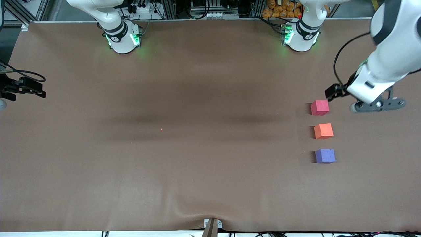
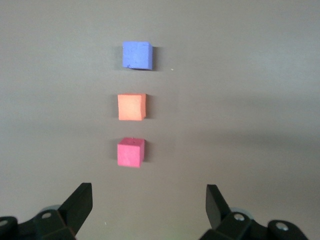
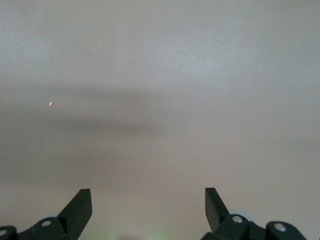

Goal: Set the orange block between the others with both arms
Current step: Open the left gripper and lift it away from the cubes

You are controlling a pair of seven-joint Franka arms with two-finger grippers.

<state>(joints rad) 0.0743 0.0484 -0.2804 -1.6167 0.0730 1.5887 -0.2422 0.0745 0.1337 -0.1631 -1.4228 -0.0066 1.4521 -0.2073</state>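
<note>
At the right arm's end of the brown cloth-covered table [image 1: 197, 171], the right gripper [image 3: 148, 202] hangs over bare cloth at the table's edge, waiting. Its black fingers [image 3: 80, 205] are spread as wide as they go, with nothing between them. A tiny orange speck [image 1: 161, 129] lies on the cloth near the middle of the table.

Toward the left arm's end, three small matte foam cubes sit in a straight row, apart from one another. The red-pink cube [image 1: 319, 107] is farthest from the front camera, the orange block [image 1: 323, 131] sits between the other two, and the purple-blue cube [image 1: 325, 156] is nearest.

The left gripper [image 2: 149, 202] hovers high above the cloth, toward the table's end, fingers [image 2: 216, 202] fully apart, holding and touching nothing.
</note>
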